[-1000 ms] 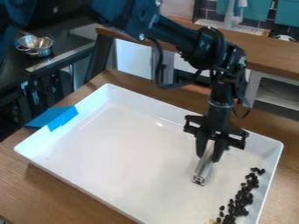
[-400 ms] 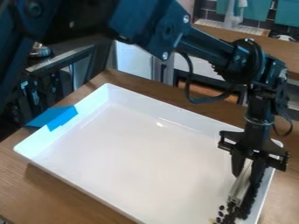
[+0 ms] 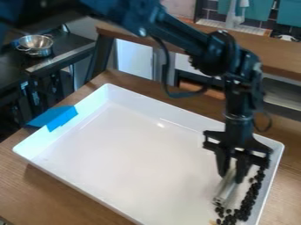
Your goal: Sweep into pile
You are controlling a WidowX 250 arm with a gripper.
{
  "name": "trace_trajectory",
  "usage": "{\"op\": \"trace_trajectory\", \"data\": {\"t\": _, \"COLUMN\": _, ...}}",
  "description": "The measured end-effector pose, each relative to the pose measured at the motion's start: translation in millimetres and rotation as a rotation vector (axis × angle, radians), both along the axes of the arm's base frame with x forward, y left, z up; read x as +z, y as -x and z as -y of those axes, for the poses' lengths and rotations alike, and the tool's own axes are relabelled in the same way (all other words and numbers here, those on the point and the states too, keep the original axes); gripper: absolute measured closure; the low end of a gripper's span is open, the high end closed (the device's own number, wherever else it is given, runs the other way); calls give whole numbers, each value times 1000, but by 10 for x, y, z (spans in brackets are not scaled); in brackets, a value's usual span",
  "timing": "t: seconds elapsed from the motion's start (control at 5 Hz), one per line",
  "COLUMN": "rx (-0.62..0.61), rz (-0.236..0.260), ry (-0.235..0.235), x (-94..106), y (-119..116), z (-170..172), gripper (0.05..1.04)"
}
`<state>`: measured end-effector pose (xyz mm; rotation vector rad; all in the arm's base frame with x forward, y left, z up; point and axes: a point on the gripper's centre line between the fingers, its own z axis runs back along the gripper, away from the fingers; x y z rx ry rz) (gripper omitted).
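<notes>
From where I stand, this job looks a fair way along but not finished. The beans (image 3: 253, 193), or small dark bits much like beans, all lie down one side of the white tray (image 3: 135, 154), the right-hand one as I look at it, in a long strip beside the wall. The strip is thin and scattered at its upper end, and thickens toward the near corner, where the bits crowd together and some touch. So the gathering to one side seems done, since the broad middle of the tray has none on it that I can see; what's left, I'd say, is turning that line into a proper heap. The claw (image 3: 231, 178) has its fingers pinched around a pale metal bar (image 3: 225, 192), which slants down to the tray floor on the inner side of the strip, its low end right by the nearest bits. I can't tell whether it touches them. My guess is that the upper stragglers need drawing down toward the corner, with short strokes along the wall. Pushing straight at the wall would probably just flatten the line, and a few could slip round the bar's narrow end.
</notes>
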<state>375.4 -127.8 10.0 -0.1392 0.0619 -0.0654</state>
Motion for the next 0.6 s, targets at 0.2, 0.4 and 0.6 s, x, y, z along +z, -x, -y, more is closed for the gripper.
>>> {"op": "trace_trajectory", "data": {"t": 0.2, "rx": 34, "rz": 9, "ry": 43, "x": 79, "y": 32, "z": -403, "gripper": 757}}
{"op": "trace_trajectory", "data": {"t": 0.4, "rx": 48, "rz": 43, "ry": 61, "x": 263, "y": 84, "z": -776, "gripper": 758}}
{"op": "trace_trajectory", "data": {"t": 0.6, "rx": 78, "rz": 42, "ry": 11, "x": 283, "y": 107, "z": -1225, "gripper": 758}}
